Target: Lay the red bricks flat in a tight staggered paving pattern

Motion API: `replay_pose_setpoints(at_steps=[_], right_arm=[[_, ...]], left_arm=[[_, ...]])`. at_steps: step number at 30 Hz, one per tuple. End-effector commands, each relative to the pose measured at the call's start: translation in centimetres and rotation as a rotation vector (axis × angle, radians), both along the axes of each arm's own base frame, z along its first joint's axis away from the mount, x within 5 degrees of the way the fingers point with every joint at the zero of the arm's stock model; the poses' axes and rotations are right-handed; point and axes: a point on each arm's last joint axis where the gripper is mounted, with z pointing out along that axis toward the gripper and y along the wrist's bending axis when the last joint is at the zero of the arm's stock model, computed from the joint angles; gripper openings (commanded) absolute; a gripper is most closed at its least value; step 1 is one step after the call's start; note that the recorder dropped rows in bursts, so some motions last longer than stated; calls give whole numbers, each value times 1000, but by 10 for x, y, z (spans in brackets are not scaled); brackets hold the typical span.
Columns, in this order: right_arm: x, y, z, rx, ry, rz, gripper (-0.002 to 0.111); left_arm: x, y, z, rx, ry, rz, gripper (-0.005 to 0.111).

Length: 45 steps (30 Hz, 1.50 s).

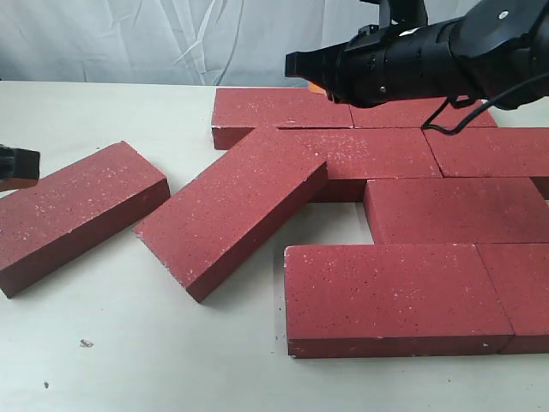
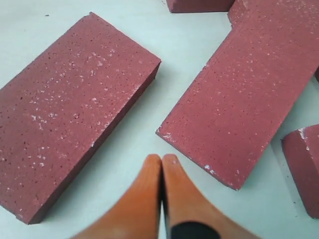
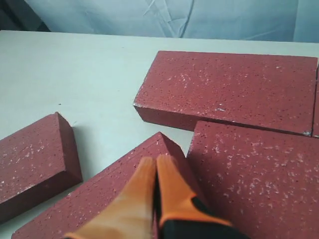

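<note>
The right tool, shut and empty like the left tool, sits over the far corner of the skewed red brick left of the laid rows: heavy, rigid, gritty, probably best shoved edgewise, not pinched.

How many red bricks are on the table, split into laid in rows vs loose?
Laid red bricks: 7
Loose red bricks, lying at an angle off the rows: 2
Total: 9
</note>
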Motion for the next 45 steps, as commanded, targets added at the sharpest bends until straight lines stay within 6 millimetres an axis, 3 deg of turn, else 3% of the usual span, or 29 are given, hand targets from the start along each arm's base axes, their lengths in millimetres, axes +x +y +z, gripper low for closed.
replay_pose_setpoints(at_steps=[1, 8, 12, 17, 21, 26, 32, 38, 45], right_arm=[[5, -13, 2, 8, 11, -24, -1], [29, -29, 10, 56, 169, 85, -1], [50, -21, 1, 38, 221, 154, -1], [72, -17, -20, 22, 282, 119, -1], [83, -19, -36, -37, 318, 88, -1], [90, -17, -59, -51, 354, 80, -1], [90, -13, -85, -46, 453, 104, -1], [74, -1, -88, -67, 551, 223, -1], [48, 32, -89, -113, 622, 388, -1]], left_arm=[[-16, 2, 19, 21, -51, -25, 0], [-15, 10, 45, 113, -136, 8, 0], [-7, 18, 40, 205, -94, 67, 0], [1, 26, 26, 289, 29, 118, 0], [1, 17, 26, 307, 12, 89, 0], [6, -8, 27, 253, -58, 31, 0], [20, -33, 11, 225, -6, -16, 0], [35, -40, -6, 260, 39, -35, 0], [41, -38, -15, 332, 60, -36, 0]])
